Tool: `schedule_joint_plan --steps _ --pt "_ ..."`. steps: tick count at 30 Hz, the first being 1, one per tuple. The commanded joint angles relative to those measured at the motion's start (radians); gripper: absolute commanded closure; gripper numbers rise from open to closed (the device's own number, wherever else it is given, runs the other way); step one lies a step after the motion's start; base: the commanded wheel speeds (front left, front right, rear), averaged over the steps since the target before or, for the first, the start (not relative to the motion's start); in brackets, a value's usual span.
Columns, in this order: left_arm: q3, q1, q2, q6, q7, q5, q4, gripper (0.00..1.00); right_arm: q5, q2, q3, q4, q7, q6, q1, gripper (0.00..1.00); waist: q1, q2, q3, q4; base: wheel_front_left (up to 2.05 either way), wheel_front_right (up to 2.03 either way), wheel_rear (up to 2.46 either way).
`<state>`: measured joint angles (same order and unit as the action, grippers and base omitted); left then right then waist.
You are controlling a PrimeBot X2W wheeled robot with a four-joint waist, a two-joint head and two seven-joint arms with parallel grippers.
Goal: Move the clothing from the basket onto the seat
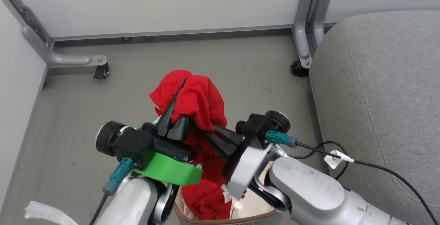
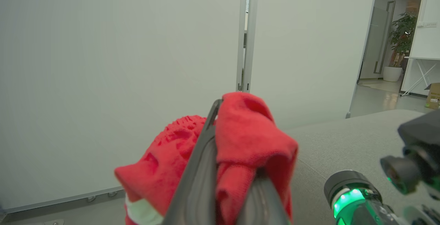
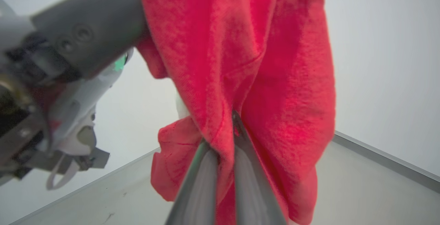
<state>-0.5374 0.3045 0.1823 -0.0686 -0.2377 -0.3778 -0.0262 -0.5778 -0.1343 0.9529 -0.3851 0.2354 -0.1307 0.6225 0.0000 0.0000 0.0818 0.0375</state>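
Above the basket (image 1: pixel 220 220), left gripper (image 1: pixel 176 114) and right gripper (image 1: pixel 206 132) clamp the clothing (image 1: pixel 202 101). Two grips hold it with its lower end trailing.

The clothing (image 1: pixel 201 104) is hanging over the basket (image 1: pixel 223 220), its lower end trailing down into it; the left gripper (image 1: pixel 177 109) is pinching the fabric's upper part from the left, and the right gripper (image 1: pixel 206 134) is clamping it just below from the right, the two sets of fingers lying close together; the seat (image 1: pixel 378 97) is lying to the right of the basket, apart from the clothing; the partition (image 1: pixel 172 4) is standing behind, with a caster (image 1: pixel 101 71) sitting far left on the floor (image 1: pixel 240 63).
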Motion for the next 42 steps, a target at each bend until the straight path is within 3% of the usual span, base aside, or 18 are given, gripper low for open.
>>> schedule_joint_plan --steps 1,9,23,36,42 --pt "0.004 0.001 0.008 -0.007 0.001 -0.003 -0.003 0.00 -0.004 -0.002 -0.003 -0.006 0.009 0.000 0.016 1.00 0.0000 0.0000 -0.002 0.000 0.00 0.00 0.00" --pt "-0.028 -0.051 0.060 -0.021 0.073 0.028 -0.042 0.00 0.011 -0.012 -0.035 -0.022 0.017 0.000 0.015 1.00 0.0000 0.0000 -0.008 0.004 0.00 0.00 0.00" --pt "-0.126 -0.144 0.134 0.022 0.189 0.026 -0.059 0.00 0.037 -0.018 -0.085 -0.046 0.023 0.000 -0.023 1.00 0.0000 0.0000 -0.019 0.017 0.00 0.00 0.00" --pt "-0.129 -0.150 0.153 0.004 0.214 0.022 -0.077 0.00 0.045 -0.019 -0.116 -0.057 0.026 0.000 -0.029 1.00 0.0000 0.0000 -0.008 0.024 0.00 0.00 0.00" --pt "-0.130 -0.136 0.156 0.003 0.206 0.024 -0.075 0.00 0.055 -0.025 -0.160 -0.070 0.027 0.000 -0.040 1.00 0.0000 0.0000 0.009 -0.011 0.00 0.00 0.00"
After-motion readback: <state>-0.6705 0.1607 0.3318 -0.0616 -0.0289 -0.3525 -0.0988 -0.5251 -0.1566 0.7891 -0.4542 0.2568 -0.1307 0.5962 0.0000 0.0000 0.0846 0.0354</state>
